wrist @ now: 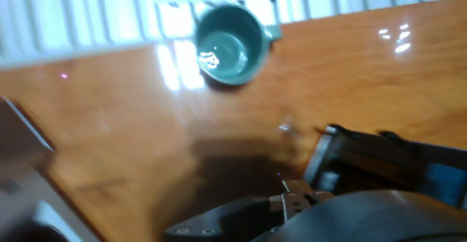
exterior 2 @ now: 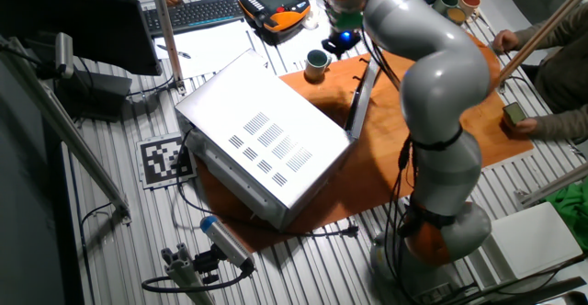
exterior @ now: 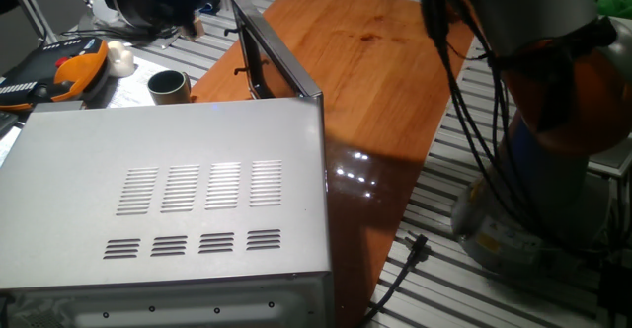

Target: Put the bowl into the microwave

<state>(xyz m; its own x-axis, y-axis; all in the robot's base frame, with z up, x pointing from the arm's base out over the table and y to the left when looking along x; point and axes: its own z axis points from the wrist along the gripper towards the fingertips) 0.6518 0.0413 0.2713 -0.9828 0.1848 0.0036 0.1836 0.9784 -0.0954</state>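
Hanging above the far end of the counter [exterior 2: 514, 149], the end effector [exterior 2: 344, 37] is showing only as a dark housing with a small blue light in the other fixed view, and whether its fingers are spread or closed cannot be told. In the hand view only blurred dark hardware is filling the lower edge, and nothing is sitting between the fingers there.

Just beside it, the bowl [exterior 2: 317, 63] is standing upright on the orange-brown wood by the board's edge, apart from the end effector. It is looking round and cup-like, with a dull grey-green wall, a dark inside and a bright glint on its bottom [wrist: 228, 44].

The microwave [exterior: 168, 209] is lying nearer, silver-grey with rows of vent slots on top, its dark-framed door [exterior: 272, 56] standing open toward the bowl.
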